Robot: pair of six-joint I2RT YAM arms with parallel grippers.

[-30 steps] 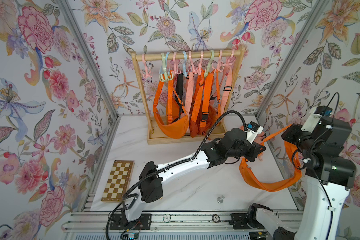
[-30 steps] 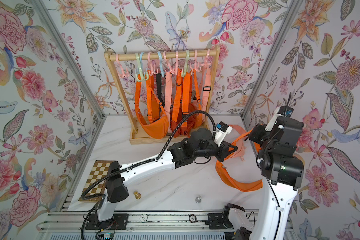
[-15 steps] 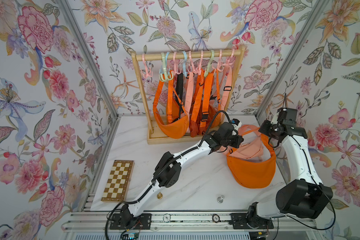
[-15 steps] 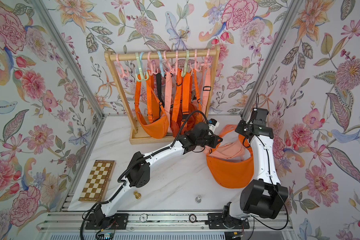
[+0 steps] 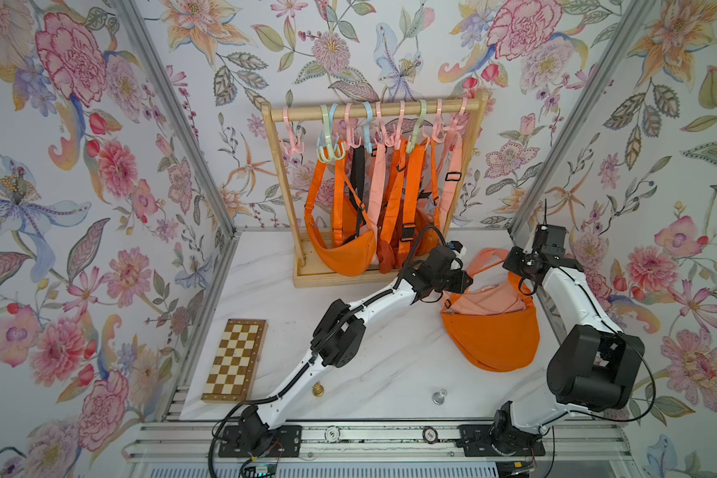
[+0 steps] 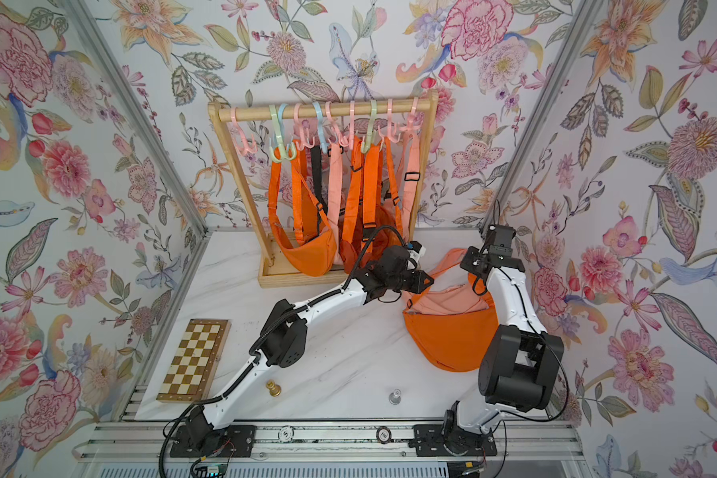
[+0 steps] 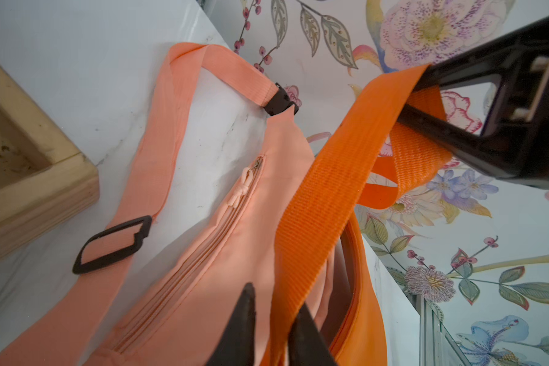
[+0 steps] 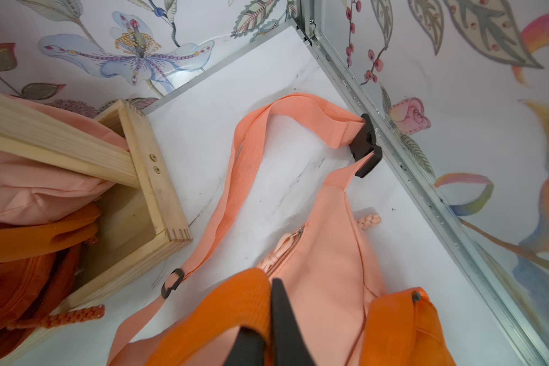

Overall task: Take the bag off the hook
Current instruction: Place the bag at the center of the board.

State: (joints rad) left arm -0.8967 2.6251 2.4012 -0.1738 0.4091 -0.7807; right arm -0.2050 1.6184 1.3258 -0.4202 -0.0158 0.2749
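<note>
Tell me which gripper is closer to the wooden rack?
Left. The left gripper is near the wooden rack's base; the right gripper is farther, by the side wall.

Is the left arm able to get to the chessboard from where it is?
Probably yes. The chessboard lies flat near the left arm's base, with nothing on it and nothing between them. The arm is stretched away to the orange bag, so it would have to fold back first.

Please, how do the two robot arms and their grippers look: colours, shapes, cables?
The left arm and right arm have smooth white links and bulky black joint housings. A black cable loops outside each. The left gripper and right gripper have black, pointed, wedge-shaped fingers.
</note>
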